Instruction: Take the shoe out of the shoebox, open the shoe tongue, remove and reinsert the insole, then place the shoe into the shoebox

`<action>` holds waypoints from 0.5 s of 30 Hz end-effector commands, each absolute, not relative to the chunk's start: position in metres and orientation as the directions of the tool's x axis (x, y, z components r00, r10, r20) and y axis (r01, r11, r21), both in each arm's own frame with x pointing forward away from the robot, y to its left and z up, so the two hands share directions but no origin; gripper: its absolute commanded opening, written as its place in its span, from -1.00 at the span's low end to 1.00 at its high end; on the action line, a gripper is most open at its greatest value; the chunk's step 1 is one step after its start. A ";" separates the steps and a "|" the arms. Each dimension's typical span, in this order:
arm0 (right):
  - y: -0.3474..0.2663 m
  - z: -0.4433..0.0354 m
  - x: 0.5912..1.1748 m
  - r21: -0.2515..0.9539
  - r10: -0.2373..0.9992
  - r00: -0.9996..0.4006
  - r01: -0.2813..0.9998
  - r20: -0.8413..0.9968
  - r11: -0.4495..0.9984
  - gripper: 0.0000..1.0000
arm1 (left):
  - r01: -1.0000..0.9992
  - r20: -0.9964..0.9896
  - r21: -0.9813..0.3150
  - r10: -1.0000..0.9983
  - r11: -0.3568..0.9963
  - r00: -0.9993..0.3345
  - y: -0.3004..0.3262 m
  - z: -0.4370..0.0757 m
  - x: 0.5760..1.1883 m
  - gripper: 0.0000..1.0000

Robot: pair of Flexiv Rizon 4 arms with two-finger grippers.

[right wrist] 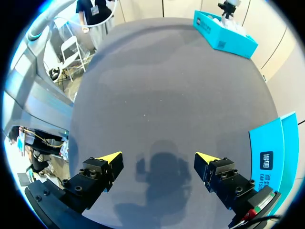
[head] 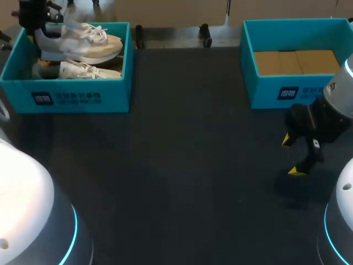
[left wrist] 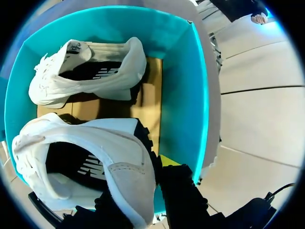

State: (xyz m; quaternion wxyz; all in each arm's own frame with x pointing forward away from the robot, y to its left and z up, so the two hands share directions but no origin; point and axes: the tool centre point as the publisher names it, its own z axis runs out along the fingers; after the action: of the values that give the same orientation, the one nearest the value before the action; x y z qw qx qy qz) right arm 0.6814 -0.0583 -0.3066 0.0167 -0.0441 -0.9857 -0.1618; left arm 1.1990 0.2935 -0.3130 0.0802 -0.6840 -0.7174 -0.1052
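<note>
A teal shoebox (head: 71,94) at the table's back left holds two white shoes. The upper shoe (head: 85,44) is down inside the box, and my left gripper (head: 36,25) is shut on its heel. In the left wrist view that heel (left wrist: 128,181) sits pinched between the black fingers (left wrist: 183,195), with the shoe's dark opening showing. The second shoe (left wrist: 90,71) stands upright on the box's cardboard floor, ahead of the gripper; in the head view this shoe (head: 88,70) is near the front wall. My right gripper (head: 292,156) hangs open over bare table at the right, empty (right wrist: 158,157).
A second teal box (head: 287,91) with only a cardboard floor stands at the back right, just behind my right gripper. The dark table top (head: 187,165) stretches between the two boxes. Two small black posts (head: 205,34) stand at the back edge.
</note>
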 end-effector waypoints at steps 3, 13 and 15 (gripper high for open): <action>-0.058 -0.307 0.680 0.316 0.083 -0.996 0.093 0.045 0.944 1.00 | 0.998 0.260 0.029 0.964 0.054 -0.060 0.298 -0.323 1.207 -1.00; -0.058 -0.307 0.680 0.316 0.083 -0.996 0.093 0.045 0.944 1.00 | 0.999 0.256 0.008 0.965 0.049 -0.050 0.294 -0.335 1.206 -1.00; -0.058 -0.307 0.680 0.316 0.083 -0.996 0.093 0.045 0.944 1.00 | 0.999 0.249 0.006 0.968 0.044 -0.044 0.293 -0.336 1.205 -1.00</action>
State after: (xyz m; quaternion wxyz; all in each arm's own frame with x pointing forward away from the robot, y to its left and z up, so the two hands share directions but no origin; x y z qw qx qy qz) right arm 0.6814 -0.0583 -0.3066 0.0167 -0.0441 -0.9857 -0.1618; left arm 1.2012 0.2920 -0.3352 0.0869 -0.6846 -0.7178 -0.0923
